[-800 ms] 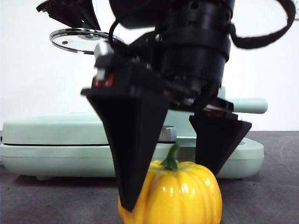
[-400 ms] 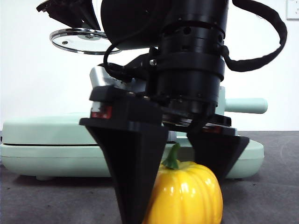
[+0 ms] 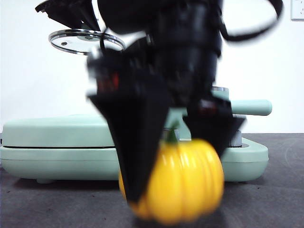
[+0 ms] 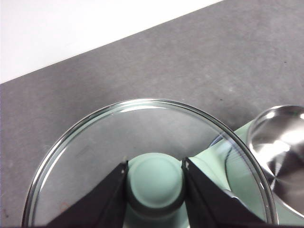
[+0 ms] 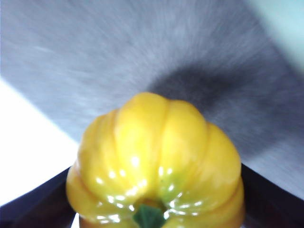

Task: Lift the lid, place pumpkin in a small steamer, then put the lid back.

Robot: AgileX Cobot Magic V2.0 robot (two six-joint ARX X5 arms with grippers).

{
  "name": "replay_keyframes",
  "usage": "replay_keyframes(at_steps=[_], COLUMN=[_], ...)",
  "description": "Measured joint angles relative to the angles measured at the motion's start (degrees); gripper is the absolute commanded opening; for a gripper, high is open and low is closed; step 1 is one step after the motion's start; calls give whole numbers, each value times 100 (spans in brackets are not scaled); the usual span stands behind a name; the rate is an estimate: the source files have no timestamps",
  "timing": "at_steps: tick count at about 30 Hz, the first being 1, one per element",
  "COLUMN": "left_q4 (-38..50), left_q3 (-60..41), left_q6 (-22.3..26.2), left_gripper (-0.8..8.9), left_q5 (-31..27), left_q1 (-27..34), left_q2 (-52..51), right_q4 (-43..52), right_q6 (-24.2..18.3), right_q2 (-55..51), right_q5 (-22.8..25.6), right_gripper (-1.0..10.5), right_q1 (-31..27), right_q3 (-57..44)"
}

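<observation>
One yellow pumpkin (image 3: pixel 183 183) hangs just above the dark desk (image 3: pixel 57 204), grasped on both flanks by the right gripper (image 3: pixel 178 156). At ten o'clock from it, one glass lid (image 3: pixel 87 41) is held aloft, its mint knob (image 4: pixel 155 183) clenched in the left gripper (image 4: pixel 155 190). One steamer handle (image 3: pixel 251 107) juts out behind, over one flat mint appliance (image 3: pixel 52 142).

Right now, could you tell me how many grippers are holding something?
2. The left gripper holds the lid by its knob, raised above the table. The right gripper grips the pumpkin in front of the mint-green appliance.
</observation>
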Motion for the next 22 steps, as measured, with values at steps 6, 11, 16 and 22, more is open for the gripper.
replay_keyframes(at_steps=[6,11,16,22], left_q4=[-2,0,0,0], left_q3=[0,0,0,0], left_q6=[-4,-63,-70,-129], left_gripper=[80,80,80,80], left_q5=[-4,-2,-2,-2], left_q1=[160,205,205,205], left_q2=[0,0,0,0], right_q4=[-1137,-1412,-1554,-1541], right_q6=[-240,-372,-555,-763], right_q2=[0,0,31,444], right_q5=[-2,166,293,319], right_gripper=[279,279,279,279], right_q1=[-339,-975,-1731,-2487], right_q3=[1379,2437,3239,3906])
